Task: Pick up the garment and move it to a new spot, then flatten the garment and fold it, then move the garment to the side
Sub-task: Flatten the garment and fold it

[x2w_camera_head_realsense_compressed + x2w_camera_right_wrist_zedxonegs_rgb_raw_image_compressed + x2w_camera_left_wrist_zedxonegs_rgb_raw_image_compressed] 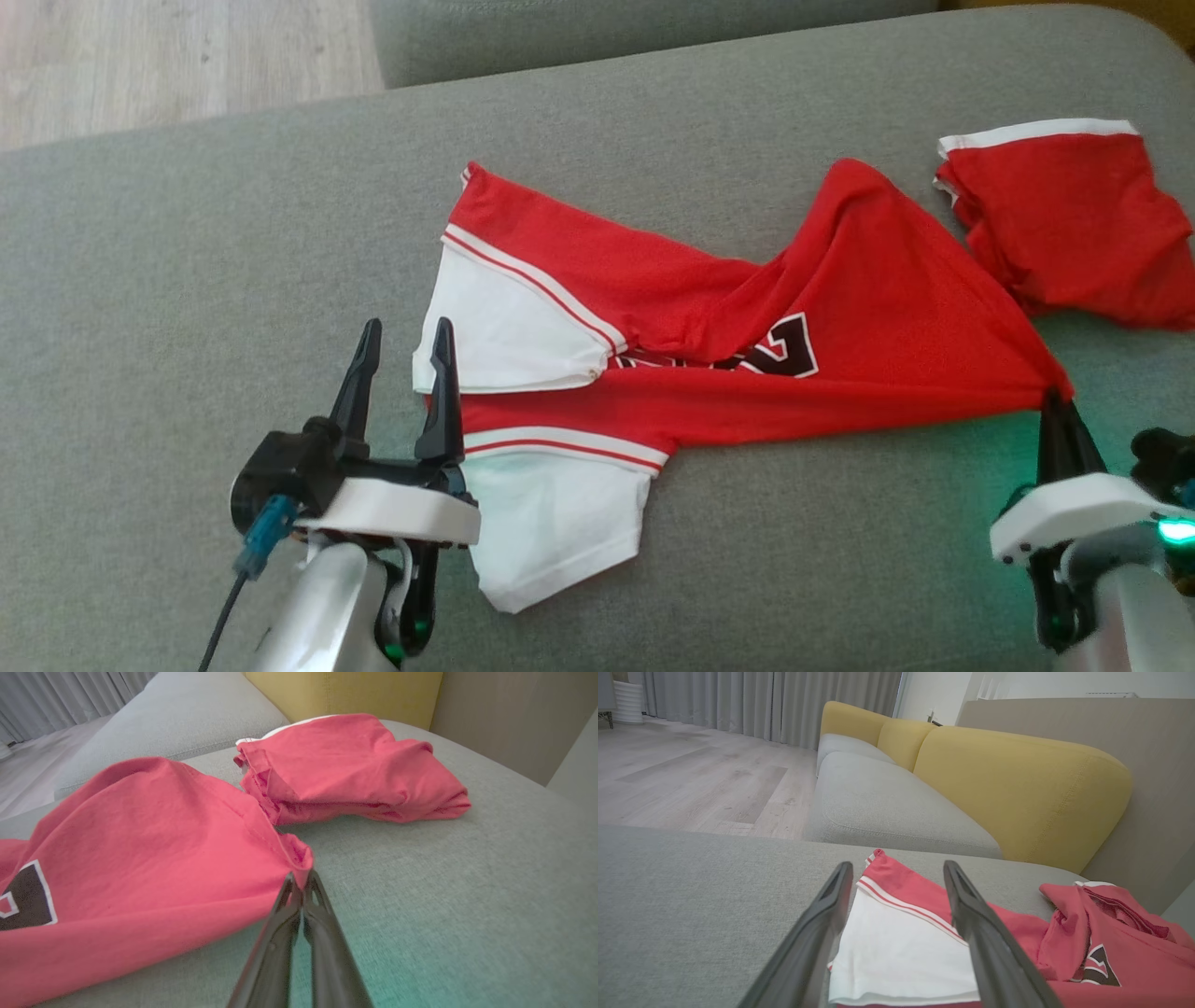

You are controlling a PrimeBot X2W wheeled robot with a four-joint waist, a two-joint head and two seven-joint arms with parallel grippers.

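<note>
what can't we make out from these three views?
Black lettering on the red jersey: head view, folds cover most of it.
Folded red garment: head view, right edge cuts it; its type is unclear.
Right gripper: right wrist view, shut on the jersey's corner; closed fingers hide how much cloth is caught.
Left gripper: head view, open; contact with the white sleeve is unclear.

Bare cushion (140,280) left, folded shirt (1074,215) (red) right
</note>
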